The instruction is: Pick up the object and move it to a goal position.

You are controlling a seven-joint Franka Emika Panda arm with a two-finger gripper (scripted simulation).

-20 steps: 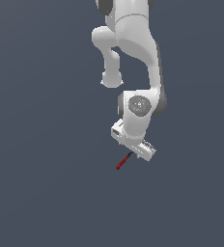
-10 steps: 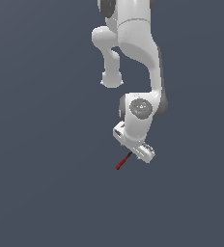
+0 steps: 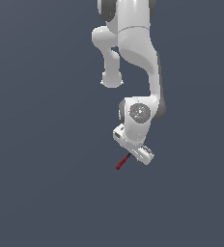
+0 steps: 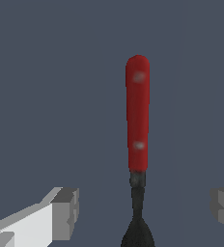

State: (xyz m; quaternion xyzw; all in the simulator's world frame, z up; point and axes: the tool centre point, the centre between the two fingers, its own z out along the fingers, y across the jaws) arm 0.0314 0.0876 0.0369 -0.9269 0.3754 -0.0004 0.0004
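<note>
Only wrist-side: jaws apart, tool (image 4: pixel 137 144) between.

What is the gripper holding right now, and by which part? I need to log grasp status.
Nothing. The gripper is open, its fingers apart on either side of the red-handled tool, near its dark shaft, not touching it.
</note>
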